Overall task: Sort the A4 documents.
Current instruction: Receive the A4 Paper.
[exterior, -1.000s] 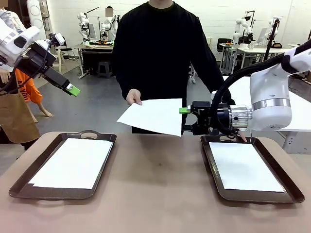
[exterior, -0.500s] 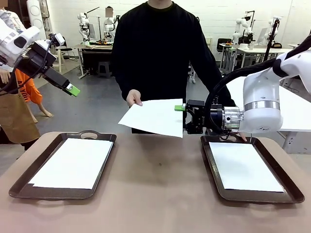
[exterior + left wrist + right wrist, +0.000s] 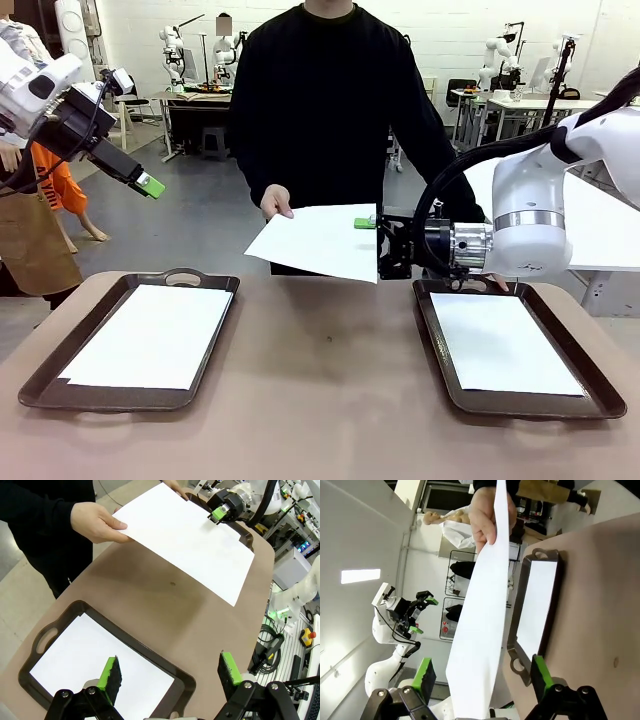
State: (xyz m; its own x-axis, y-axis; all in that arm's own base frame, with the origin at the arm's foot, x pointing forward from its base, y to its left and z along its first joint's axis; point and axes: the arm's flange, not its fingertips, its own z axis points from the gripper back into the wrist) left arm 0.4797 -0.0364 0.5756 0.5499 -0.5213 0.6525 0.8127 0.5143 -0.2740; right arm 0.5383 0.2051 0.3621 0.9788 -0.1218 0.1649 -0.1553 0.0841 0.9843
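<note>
Thin, matt white paper sheets [image 3: 318, 240] contrast with the dark brown trays [image 3: 60, 372], smooth and faintly glossy like plastic, the matt tan table [image 3: 330, 420], and the grippers' black bodies with green pads [image 3: 229, 667].

Our left arm [image 3: 45, 95] is up high on the left side. Its gripper [image 3: 150, 185] points down and toward the middle, and its two green pads [image 3: 111, 672] stand wide apart with nothing between them.

Our right arm [image 3: 545, 200] bends in from the right side and lies flat. Its gripper [image 3: 368, 232] points to the left, toward the person's hand [image 3: 276, 201]. Its green pads [image 3: 425, 672] are wide apart too, one on each side of the sheet's [image 3: 320, 240] edge. They do not squeeze it. The person's hand pinches the sheet's other end.
</note>
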